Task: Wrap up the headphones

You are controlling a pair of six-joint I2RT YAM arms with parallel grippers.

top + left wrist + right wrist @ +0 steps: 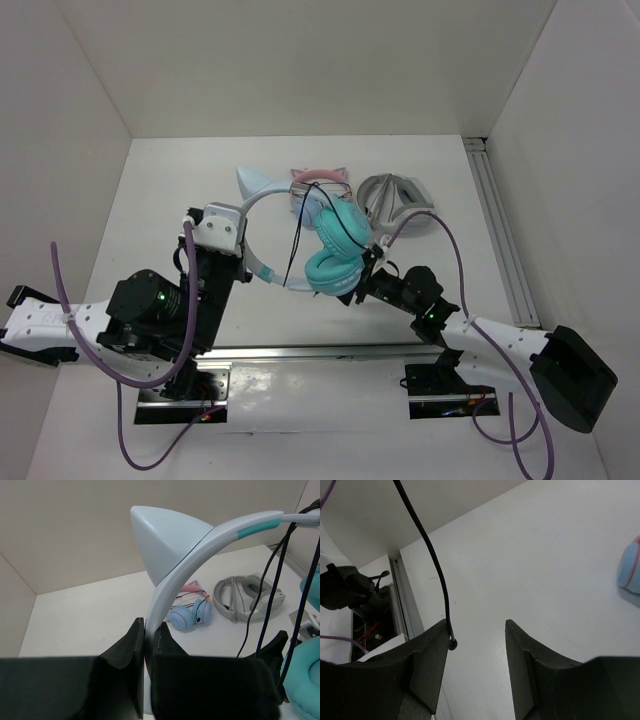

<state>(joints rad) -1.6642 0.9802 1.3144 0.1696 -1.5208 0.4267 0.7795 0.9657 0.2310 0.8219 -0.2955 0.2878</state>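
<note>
The headphones [335,250] have teal ear cups, a translucent white headband [262,205] with a pointed cat ear [253,183], and a thin black cable [296,240]. They are held up above the table. My left gripper [252,262] is shut on the headband, which rises between its fingers in the left wrist view [165,595], with the cat ear [160,540] above. My right gripper [358,283] is open just below the ear cups. In the right wrist view the cable [427,545] hangs down and its plug end [451,644] touches the left finger; that end is between the jaws of this gripper [477,630].
Pink-banded light-blue cat-ear headphones [320,181] and folded grey-white headphones [396,203] lie at the back of the table; both also show in the left wrist view [187,616] [245,596]. A metal rail [497,225] runs along the right side. White walls enclose the table.
</note>
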